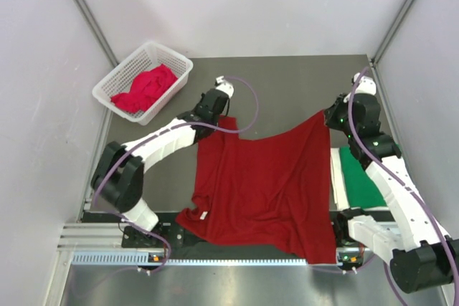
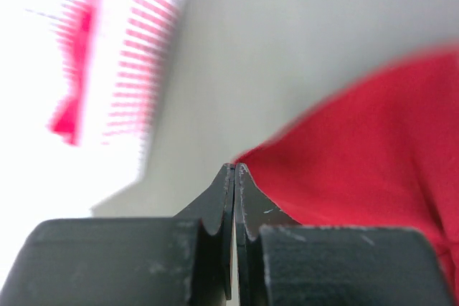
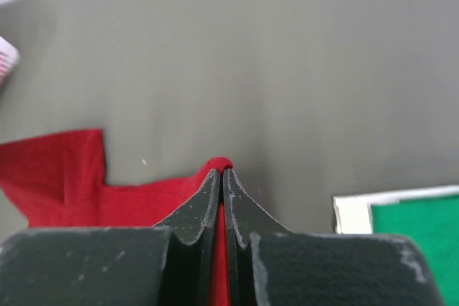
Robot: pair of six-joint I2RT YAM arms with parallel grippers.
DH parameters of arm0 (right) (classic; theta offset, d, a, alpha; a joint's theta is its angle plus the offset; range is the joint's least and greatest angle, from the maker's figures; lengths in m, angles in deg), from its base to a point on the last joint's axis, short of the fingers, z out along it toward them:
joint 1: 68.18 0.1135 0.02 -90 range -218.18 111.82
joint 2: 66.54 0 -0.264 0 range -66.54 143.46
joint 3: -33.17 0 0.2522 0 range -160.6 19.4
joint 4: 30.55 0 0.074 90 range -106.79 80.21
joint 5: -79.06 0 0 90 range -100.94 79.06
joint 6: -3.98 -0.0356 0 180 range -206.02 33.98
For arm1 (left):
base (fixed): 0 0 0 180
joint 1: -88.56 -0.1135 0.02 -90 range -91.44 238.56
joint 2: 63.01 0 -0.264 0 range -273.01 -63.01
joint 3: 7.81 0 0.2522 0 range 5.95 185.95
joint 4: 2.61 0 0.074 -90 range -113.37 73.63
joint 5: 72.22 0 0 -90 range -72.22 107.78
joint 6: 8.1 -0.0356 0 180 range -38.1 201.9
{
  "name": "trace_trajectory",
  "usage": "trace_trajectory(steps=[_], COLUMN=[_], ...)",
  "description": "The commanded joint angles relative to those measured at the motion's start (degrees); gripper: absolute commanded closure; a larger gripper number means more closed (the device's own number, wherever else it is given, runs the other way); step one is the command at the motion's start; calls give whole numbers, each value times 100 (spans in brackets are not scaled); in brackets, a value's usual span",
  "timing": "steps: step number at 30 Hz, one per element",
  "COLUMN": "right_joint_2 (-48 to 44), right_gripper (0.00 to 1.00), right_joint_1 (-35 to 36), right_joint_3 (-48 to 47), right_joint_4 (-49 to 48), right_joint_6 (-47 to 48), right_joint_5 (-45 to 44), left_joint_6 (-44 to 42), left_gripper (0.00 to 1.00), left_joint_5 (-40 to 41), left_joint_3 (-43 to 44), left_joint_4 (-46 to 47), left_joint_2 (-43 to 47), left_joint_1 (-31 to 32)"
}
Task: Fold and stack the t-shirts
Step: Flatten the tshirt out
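Two dark red t-shirt [image 1: 265, 191] corners, one clamped in left tool [image 2: 234, 170]; one in right tool [image 3: 221, 173]

Spread t-shirt [image 1: 265, 184]: plain dark red. Folded t-shirt [image 1: 361, 177]: bright green. Basket [image 1: 172, 53]: white lattice; pinkish-red t-shirt [image 1: 147, 87] inside. Counter [image 1: 287, 87]: dark grey.

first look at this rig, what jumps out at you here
A big dark red t-shirt spreads across the middle of the table, its far corners pinched by the shut left gripper and right gripper. A folded green t-shirt lies at the right edge, and a white basket holding a pinkish red t-shirt sits far left.
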Motion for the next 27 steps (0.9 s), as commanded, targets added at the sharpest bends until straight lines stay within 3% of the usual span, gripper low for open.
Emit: trace_trajectory(steps=[1, 10, 14, 16, 17, 20, 24, 27], right_joint_2=[10, -499, -561, -605, -631, -859, -1508, -1808], right_gripper=[100, 100, 100, 100, 100, 100, 100, 100], right_joint_1=[-79, -70, -70, -70, -70, -79, -87, -79], right_joint_3=[-846, -2716, -3115, -2863, -2704, -1931, -937, -374], right_joint_4=[-464, -526, 60, 291, 448, 695, 1055, 1828], right_joint_6=[116, 292, 126, -94, -147, -279, -594, -876], right_joint_5=[129, 209, 411, 446, 455, 332, 165, -141], left_joint_6=[-466, -1268, -190, 654, 892, 1736, 2720, 2819], left_gripper=[100, 100, 100, 96, 84, 68, 62, 61], left_joint_5=[851, 1441, 715, 397, 213, -526, -1999, -2460], left_joint_3=[701, 2256, 2917, 2927, 2814, 2085, 1067, 836], left_joint_4=[105, -184, -1518, -2256, -2338, -2234, -1508, -1285], left_joint_2=[914, 2233, 2165, 1980, 1848, 1646, 1513, 1198], left_joint_1=[160, 793, 785, 776, 776, 767, 364, 301])
